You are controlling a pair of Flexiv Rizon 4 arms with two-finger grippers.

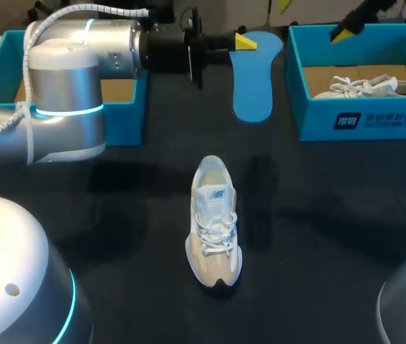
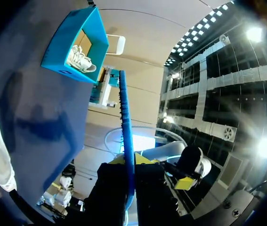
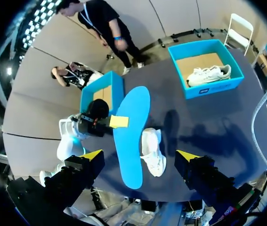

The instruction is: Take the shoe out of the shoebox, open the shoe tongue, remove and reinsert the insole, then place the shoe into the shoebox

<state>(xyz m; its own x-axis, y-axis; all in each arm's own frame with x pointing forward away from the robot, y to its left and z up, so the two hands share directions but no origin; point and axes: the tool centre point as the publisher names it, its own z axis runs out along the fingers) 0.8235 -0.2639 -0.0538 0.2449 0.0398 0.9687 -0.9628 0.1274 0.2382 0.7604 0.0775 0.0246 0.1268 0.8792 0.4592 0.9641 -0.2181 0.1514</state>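
Note:
A white and beige shoe (image 1: 215, 222) lies on the dark table, toe toward me, laces tied. My left gripper (image 1: 240, 43) is shut on the edge of a blue insole (image 1: 254, 75), held in the air at the back of the table. In the left wrist view the insole (image 2: 125, 122) runs edge-on between the yellow tips (image 2: 129, 162). My right gripper (image 3: 140, 155) hangs high over the table and stands open, holding nothing; below it are the insole (image 3: 132, 136) and the shoe (image 3: 153, 151). One right fingertip (image 1: 346, 32) shows over the blue shoebox (image 1: 364, 118).
The shoebox at the back right holds a second white shoe (image 1: 371, 86). Another blue box (image 1: 125, 118) stands at the back left, partly hidden by my left arm. Bare dark table surrounds the shoe in the middle.

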